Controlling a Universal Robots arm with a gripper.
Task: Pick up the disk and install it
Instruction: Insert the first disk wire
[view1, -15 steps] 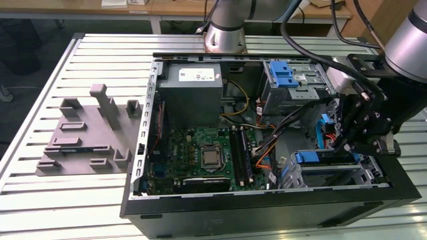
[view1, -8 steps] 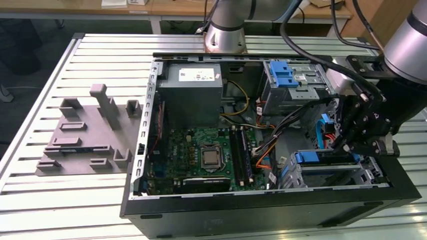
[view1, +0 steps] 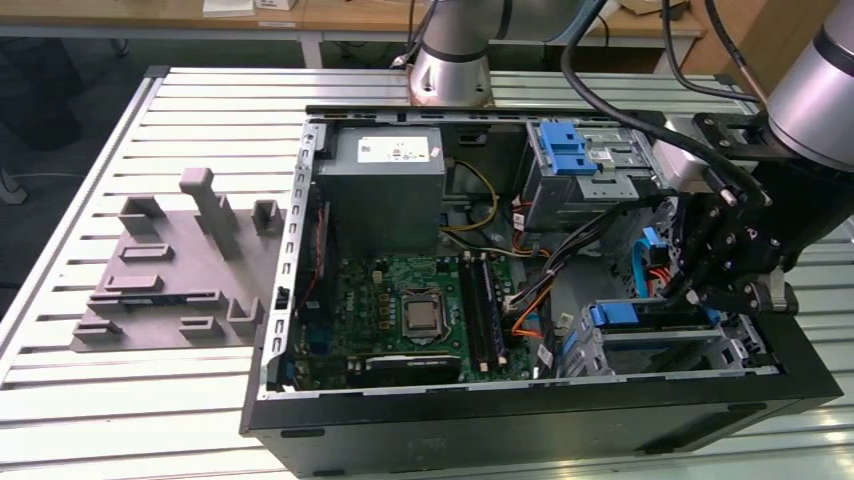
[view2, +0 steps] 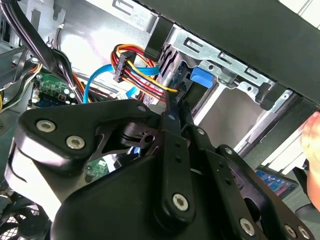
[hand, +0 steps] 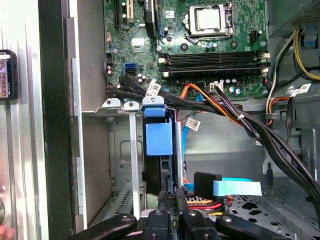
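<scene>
One robot arm reaches into an open computer case (view1: 534, 420) that lies on its side on a slatted metal table (view1: 80, 400). The gripper (view1: 697, 296) is down in the case's corner near the exterior view's right, at a silver drive cage (view1: 694, 345) beside the near wall. The disk (view1: 621, 314) stands on edge in that cage, its blue carrier tab showing at the cage's mouth. In the first wrist view the disk (hand: 159, 172) sits in a slot of the cage (hand: 120, 150), a dark slab under a blue tab and well down into the slot, with the gripper (hand: 171, 196) right at its exposed end. The fingers (hand: 181, 200) are drawn almost together, at the dark end of the disk. In the second wrist view the gripper (view2: 172, 105) tapers to a narrow tip just beside the disk's (view2: 201, 77) blue tab. Orange, red and black cables (hand: 210, 95) run across the case close to the cage. The green motherboard (view1: 400, 310) fills the middle of the case floor, and a grey power supply (view1: 387, 185) sits at the far corner. A grey moulded fixture (view1: 174, 270) lies on the table, right beside the case.
</scene>
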